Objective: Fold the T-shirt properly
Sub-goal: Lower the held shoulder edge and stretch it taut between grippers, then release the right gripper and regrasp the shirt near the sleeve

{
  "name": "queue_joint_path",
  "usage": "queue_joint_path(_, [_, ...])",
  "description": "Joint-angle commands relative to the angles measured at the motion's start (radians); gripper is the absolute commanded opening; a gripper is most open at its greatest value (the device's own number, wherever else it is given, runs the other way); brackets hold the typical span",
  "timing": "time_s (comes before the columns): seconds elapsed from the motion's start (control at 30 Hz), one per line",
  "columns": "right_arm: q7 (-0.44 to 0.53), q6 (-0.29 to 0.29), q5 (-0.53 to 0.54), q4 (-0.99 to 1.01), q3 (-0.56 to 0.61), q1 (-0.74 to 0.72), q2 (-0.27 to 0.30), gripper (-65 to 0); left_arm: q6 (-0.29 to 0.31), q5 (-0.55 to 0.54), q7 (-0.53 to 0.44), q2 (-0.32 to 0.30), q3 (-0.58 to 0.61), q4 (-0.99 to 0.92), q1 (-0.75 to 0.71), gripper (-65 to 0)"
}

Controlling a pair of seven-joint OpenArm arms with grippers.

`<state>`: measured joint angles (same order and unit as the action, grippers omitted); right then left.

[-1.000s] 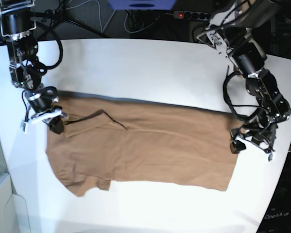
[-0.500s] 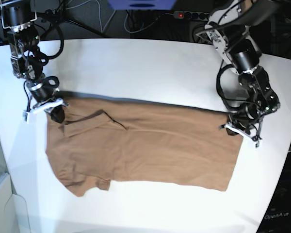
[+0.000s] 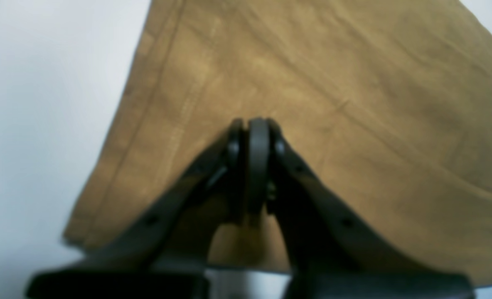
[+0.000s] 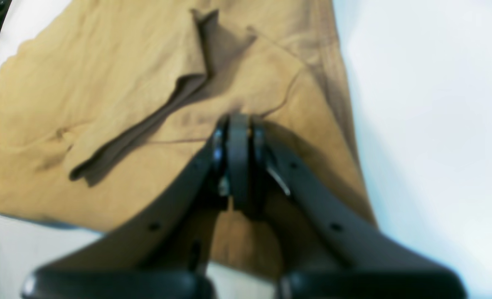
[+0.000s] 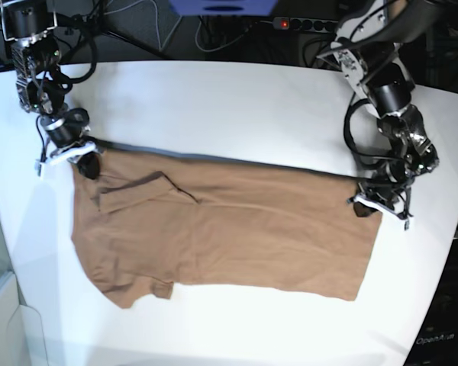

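T-shirt (image 5: pixel 221 232) lengthwise across table (image 5: pixel 237 107), collar toward right tool (image 5: pixel 89 165), both tools clamped on it.

Matt tan cloth T-shirt (image 5: pixel 229 229), smooth white table (image 5: pixel 229 107)

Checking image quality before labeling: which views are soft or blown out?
Left wrist: soft all over, pincer and T-shirt blurred. Right wrist: equally soft, table glaring white. Base: sharp, though the table's near edge washes out.
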<state>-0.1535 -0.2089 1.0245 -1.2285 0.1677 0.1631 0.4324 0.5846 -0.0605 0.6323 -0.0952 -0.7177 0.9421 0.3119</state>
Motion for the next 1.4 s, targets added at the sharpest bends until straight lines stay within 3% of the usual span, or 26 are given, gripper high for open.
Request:
queue_joint_path(0.0, [-0.018,0.001,-0.003,-0.009,-0.004,0.008,0.016,-64.4,-0.005,0.04,0.07,-0.004,0.0,0.008,-0.016,-62.6])
queue_joint_path(0.2, [-0.018,-0.001,-0.003,-0.03,-0.001,0.042,0.018,-64.4,0.001,0.037,0.194,-0.004,0.0,0.01,-0.07,-62.6])
queue_joint_path(0.63, [-0.014,-0.001,-0.003,-0.109,-0.007,0.111,0.084,-64.4,0.004,0.035,0.199,-0.013,0.0,0.021,-0.285,-62.7])
queue_joint_path(0.87, [-0.008,-0.002,-0.002,-0.112,-0.007,0.16,0.09,-64.6,0.004,0.032,0.203,-0.001,-0.001,0.237,-0.451,-62.7])
queue_joint_path(0.93, [-0.008,-0.004,-0.002,-0.112,-0.009,0.171,0.093,-64.6,0.004,0.031,0.245,0.001,-0.001,0.298,-0.497,-62.7])
queue_joint_path(1.17, [-0.007,-0.06,-0.002,-0.113,-0.067,0.238,0.085,-64.6,0.005,0.031,0.284,0.002,-0.001,0.44,-0.569,-62.7])
queue_joint_path(1.37, [0.036,-0.142,-0.002,-0.121,-0.133,0.306,0.07,-64.6,0.005,0.031,0.284,0.021,-0.001,0.475,-0.613,-62.7])
